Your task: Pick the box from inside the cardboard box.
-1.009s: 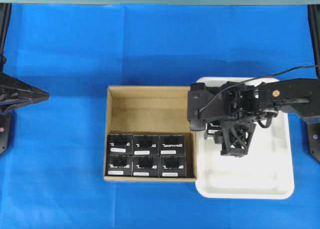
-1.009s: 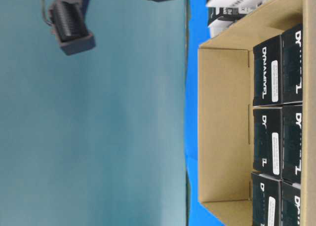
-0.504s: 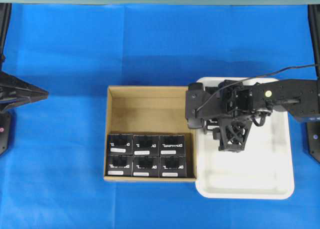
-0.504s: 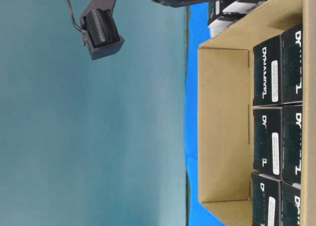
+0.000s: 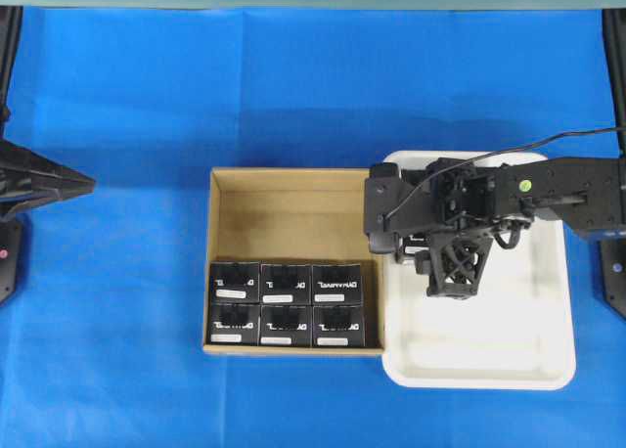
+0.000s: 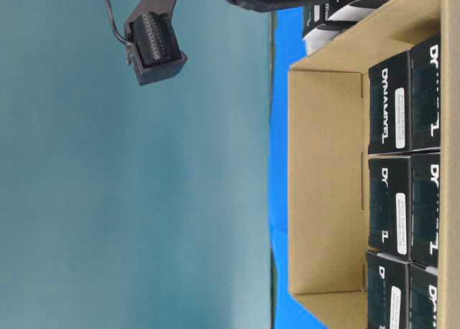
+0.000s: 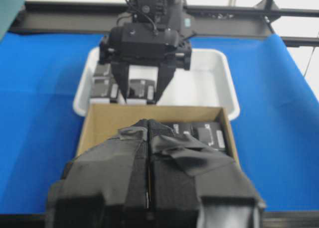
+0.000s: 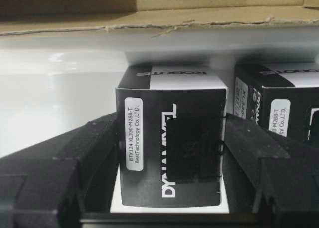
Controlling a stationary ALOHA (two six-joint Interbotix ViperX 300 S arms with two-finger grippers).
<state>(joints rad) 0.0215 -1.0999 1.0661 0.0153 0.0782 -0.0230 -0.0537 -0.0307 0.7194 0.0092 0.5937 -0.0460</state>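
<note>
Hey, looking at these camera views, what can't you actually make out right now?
- Overhead: the right gripper and arm hide most of the boxes in the white tray, so their count is unclear.
- Right wrist: fingers flank the held box; its bottom edge is in view, but whether it touches the tray is unclear.
- Left wrist: the left gripper blocks the near part of the cardboard box.
- Table-level: black boxes cut off at right.
</note>
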